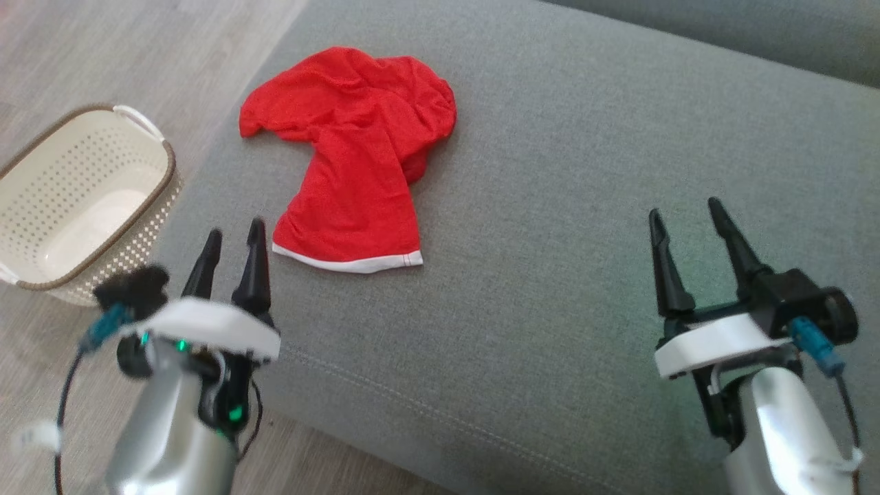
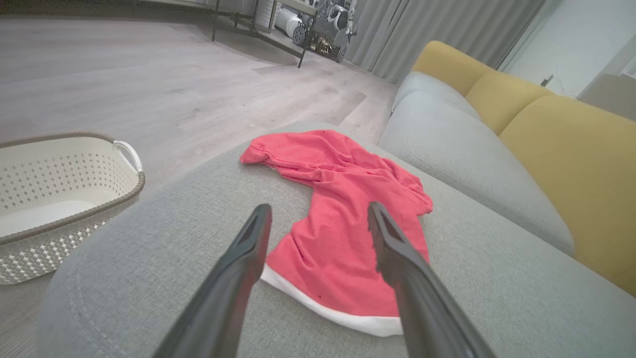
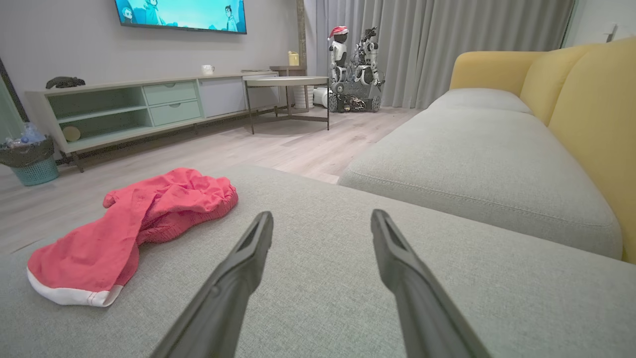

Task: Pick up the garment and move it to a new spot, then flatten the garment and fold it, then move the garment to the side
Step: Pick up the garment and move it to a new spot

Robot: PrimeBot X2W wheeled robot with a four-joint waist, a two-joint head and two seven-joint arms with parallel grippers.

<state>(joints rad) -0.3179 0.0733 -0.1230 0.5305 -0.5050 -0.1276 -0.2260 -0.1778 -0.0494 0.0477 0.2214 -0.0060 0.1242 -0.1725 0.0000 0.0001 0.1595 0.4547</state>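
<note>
The red garment [image 1: 357, 158] lies on the grey seat [image 1: 550, 206] of the sofa, closer to the seat's left edge than to its right. Its far part is crumpled into a heap with many folds. One long, flatter part stretches toward the robot and ends in a white hem [image 1: 347, 261].

The left fingers [image 1: 254, 268] are spread apart and hold nothing. In the head view their tips stand just beside the left corner of the hem, over the near left part of the seat. In the left wrist view the garment shows between them and a little ahead. I cannot tell if the tips touch the cloth or the seat.

The right fingers [image 1: 667, 275] are also spread apart and empty. They stand over bare grey fabric on the right side of the seat, well apart from the garment. In the right wrist view the garment lies far to the left of them.

A white perforated basket [image 1: 168, 155] with a brown rim stands on the wooden floor [image 1: 103, 55], just beside the left end of the seat. Behind the seat there is a second grey cushion [image 3: 477, 149] and a yellow backrest [image 2: 571, 164]. Farther in the room the right wrist view shows a low cabinet [image 3: 139, 104] under a television [image 3: 181, 15], a small table [image 3: 285, 82], grey curtains [image 3: 447, 40] and a bin [image 3: 30, 159] in the corner.
</note>
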